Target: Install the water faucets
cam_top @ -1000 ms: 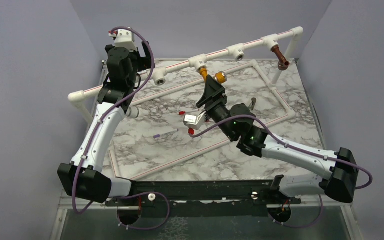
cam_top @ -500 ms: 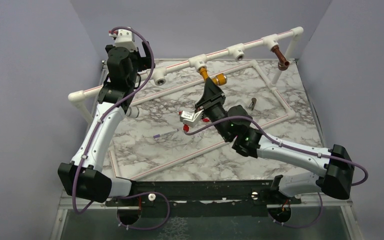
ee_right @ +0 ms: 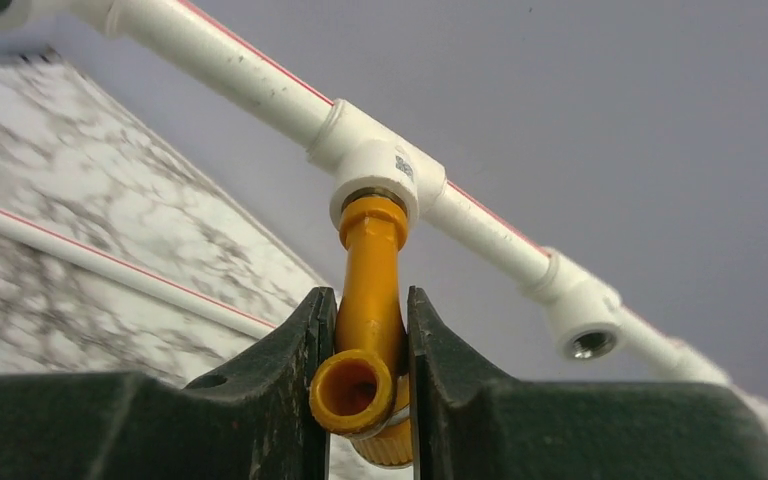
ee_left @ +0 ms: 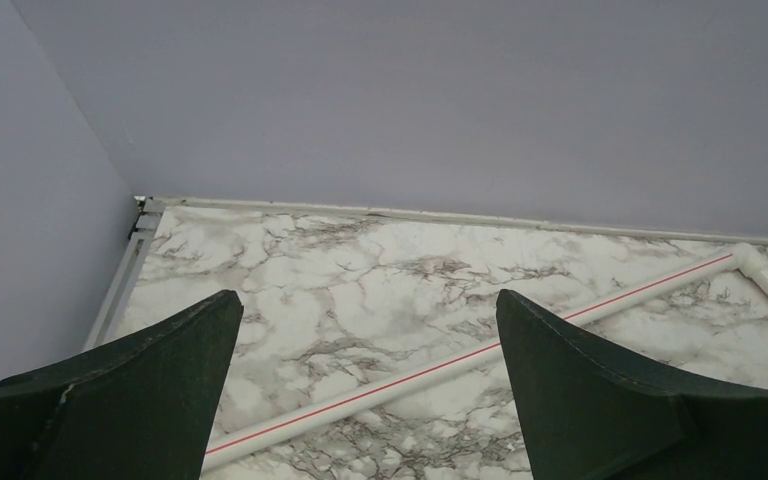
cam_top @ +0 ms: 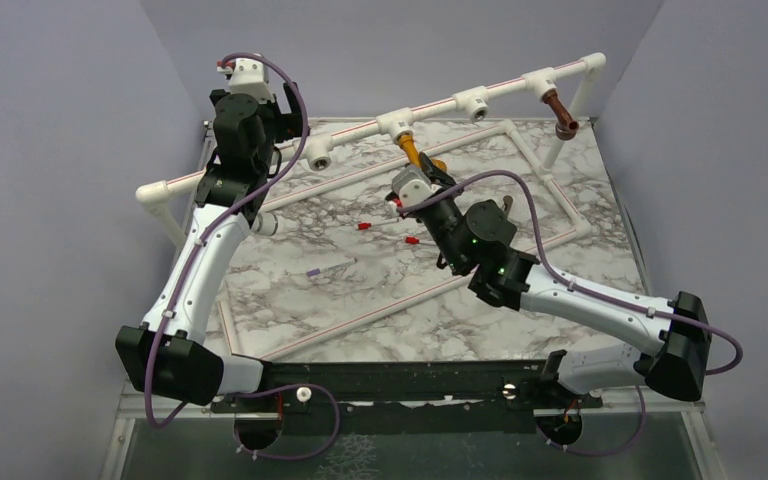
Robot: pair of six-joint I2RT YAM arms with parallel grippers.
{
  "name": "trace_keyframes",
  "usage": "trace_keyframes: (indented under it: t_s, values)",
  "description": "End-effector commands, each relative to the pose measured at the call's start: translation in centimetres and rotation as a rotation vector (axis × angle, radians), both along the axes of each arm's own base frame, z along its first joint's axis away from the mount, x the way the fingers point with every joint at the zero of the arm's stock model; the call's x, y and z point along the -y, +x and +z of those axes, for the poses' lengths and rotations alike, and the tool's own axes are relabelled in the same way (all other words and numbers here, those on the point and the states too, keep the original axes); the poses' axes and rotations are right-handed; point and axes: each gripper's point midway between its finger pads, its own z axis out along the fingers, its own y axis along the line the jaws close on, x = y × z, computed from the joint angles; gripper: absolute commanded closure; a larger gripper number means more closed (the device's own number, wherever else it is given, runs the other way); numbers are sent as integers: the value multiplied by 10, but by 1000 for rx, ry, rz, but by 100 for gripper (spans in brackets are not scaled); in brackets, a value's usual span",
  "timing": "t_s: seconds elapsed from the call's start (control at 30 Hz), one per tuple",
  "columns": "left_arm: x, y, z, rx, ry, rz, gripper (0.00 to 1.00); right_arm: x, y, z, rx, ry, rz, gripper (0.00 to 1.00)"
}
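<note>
Black fingers (ee_right: 280, 385) of the right gripper (ee_right: 370, 300) are clenched on the orange-yellow faucet (ee_right: 372, 255), which hangs from a white tee (ee_right: 385, 165) on the raised pipe above the worktop's far edge. Since a second ago the wrist has rolled roughly a sixth of a turn around it, so the thread is probably being screwed home. The dark brown faucet (cam_top: 558, 110) already sits near the far right corner. The left gripper (ee_left: 367, 300) is released, holding nothing, at the far left corner.
</note>
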Motion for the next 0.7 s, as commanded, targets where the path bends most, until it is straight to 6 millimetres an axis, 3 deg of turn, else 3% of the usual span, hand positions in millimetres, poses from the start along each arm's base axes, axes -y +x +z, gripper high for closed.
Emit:
trace_keyframes:
  t_s: [0.0, 0.17, 0.4, 0.67]
  values:
    - [-1, -5, -92, -280, 58, -12, 1, -15, -16, 11, -232, 533, 146, 99]
    - [0, -5, -91, -280, 54, -16, 1, -17, -21, 11, -340, 849, 207, 99]
    - [1, -5, -91, -283, 50, -22, 1, -22, -24, 14, -475, 1159, 266, 100]
    - [2, -4, -92, -287, 38, -32, 1, -19, -27, 6, -678, 1584, 303, 99]
